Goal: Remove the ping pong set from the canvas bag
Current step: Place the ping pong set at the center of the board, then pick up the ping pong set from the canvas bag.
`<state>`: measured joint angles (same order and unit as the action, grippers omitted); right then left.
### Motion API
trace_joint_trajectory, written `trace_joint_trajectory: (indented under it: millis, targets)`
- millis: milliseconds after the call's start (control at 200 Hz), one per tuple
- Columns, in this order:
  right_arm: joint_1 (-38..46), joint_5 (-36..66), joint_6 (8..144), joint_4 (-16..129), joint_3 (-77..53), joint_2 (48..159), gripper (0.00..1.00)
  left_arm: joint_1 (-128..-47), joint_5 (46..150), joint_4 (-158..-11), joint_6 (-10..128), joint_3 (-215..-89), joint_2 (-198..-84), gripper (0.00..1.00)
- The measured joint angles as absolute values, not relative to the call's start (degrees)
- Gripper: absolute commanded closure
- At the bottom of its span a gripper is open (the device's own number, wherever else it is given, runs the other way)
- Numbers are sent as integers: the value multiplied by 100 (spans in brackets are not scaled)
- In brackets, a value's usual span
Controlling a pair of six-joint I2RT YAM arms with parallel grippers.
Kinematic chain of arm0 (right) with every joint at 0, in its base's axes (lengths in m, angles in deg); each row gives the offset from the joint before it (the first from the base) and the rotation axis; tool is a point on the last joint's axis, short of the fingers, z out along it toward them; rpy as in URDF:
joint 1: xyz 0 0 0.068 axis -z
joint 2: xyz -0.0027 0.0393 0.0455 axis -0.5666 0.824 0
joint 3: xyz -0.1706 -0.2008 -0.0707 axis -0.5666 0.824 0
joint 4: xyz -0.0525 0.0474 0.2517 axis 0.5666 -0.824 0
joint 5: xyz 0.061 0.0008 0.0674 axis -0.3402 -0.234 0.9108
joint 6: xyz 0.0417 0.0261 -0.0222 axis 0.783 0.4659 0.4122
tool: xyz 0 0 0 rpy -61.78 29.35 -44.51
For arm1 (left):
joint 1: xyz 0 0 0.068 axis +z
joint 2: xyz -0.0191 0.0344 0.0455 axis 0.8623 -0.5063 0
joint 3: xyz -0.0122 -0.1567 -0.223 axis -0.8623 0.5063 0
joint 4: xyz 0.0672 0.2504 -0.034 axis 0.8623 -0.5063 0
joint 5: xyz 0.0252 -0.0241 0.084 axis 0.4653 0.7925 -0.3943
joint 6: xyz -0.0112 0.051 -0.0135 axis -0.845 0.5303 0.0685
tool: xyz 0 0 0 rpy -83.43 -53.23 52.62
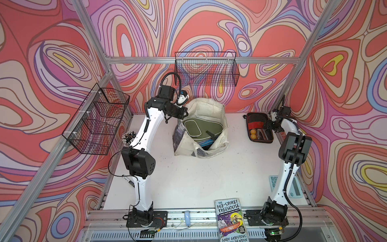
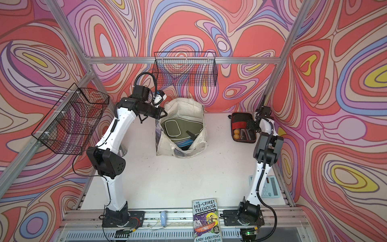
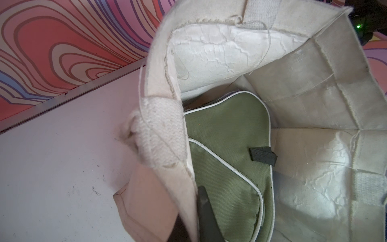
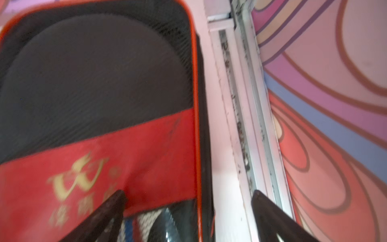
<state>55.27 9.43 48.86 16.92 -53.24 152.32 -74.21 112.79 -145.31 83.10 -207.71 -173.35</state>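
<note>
Left gripper [image 1: 185,113] clamped tight on bag [image 1: 209,108] rim, likely propping mouth open; cover [image 1: 201,127] just beyond jaws. Right gripper [image 4: 188,194] spread wide astride case [image 4: 94,83] edge, gripping nothing.

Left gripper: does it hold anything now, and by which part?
Yes: the left gripper holds the canvas bag, its fingers shut on the cloth rim beside a handle.

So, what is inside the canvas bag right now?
An olive paddle cover lies on top inside the canvas bag. Beneath it a strip of something blue shows at the near end. Anything else under the cover is hidden.
</note>
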Motion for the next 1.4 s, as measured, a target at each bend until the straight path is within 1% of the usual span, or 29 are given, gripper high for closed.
trace_joint_trajectory:
  millis: [431, 516, 646, 791, 916, 1032, 1167, 1402]
  targets:
    - [5177, 735, 4905, 1888, -3809, 13453, 2, -7607, 11306, -14395, 8308, -20537, -17245, 100]
    - [4821, 726, 4877, 1901, -3483, 13132, 2, -7662, 11260, -14432, 8310, -20535, -17186, 100]
    - [3973, 768, 4807, 1897, -3018, 12550, 2, -7732, 11205, -14504, 8317, -20535, -17107, 100]
    - [3088, 995, 4643, 1866, -2629, 11645, 2, -7789, 11155, -14557, 8383, -20503, -16976, 100]
    - [2622, 1094, 4494, 1735, -2644, 10906, 2, -7815, 11137, -14550, 8424, -20395, -16791, 100]
    - [2170, 987, 4379, 1482, -2830, 10522, 2, -7841, 11148, -14482, 8439, -20264, -16605, 100]
    - [1647, 936, 4217, 1117, -3088, 10347, 2, -7848, 11209, -14286, 8439, -20037, -16382, 100]
    - [797, 1203, 3972, 568, -3774, 10358, 2, -7872, 11340, -13958, 8372, -19779, -16200, 100]
